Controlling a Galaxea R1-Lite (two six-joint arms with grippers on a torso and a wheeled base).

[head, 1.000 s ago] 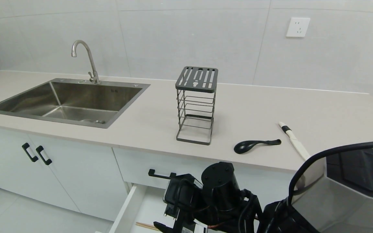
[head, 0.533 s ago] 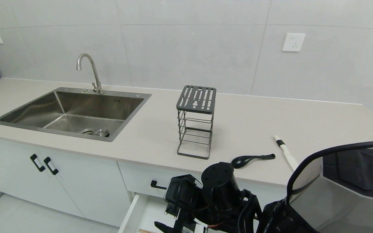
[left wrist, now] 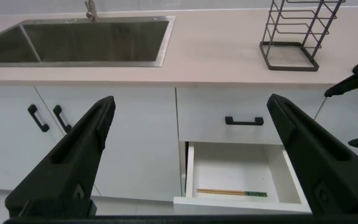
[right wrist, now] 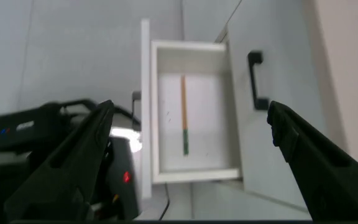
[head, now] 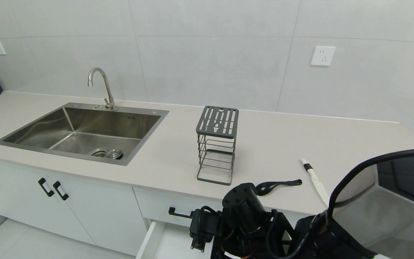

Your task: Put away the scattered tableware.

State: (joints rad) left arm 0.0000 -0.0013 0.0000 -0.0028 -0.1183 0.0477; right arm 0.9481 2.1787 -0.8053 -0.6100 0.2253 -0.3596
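Chopsticks (left wrist: pixel 232 193) in open drawer (left wrist: pixel 241 203), beyond the splayed left hand (left wrist: pixel 188 155)

Kitchen: steel sink (head: pixel 81 135) with faucet (head: pixel 101 86), long countertop (head: pixel 282 140), tiled wall (head: pixel 207 54), white cabinets (head: pixel 52 194).

Behind arm: black spoon (head: pixel 282 184) bowl partly, white utensil (head: pixel 314 180) near end. Bottom edge cuts drawer (head: pixel 147 239).

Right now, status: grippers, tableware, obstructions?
Left gripper, right gripper open, empty. Black spoon and white black-banded utensil lie on beige countertop. Wooden chopsticks in open white drawer. Dark wire rack stands left of spoon, apart.
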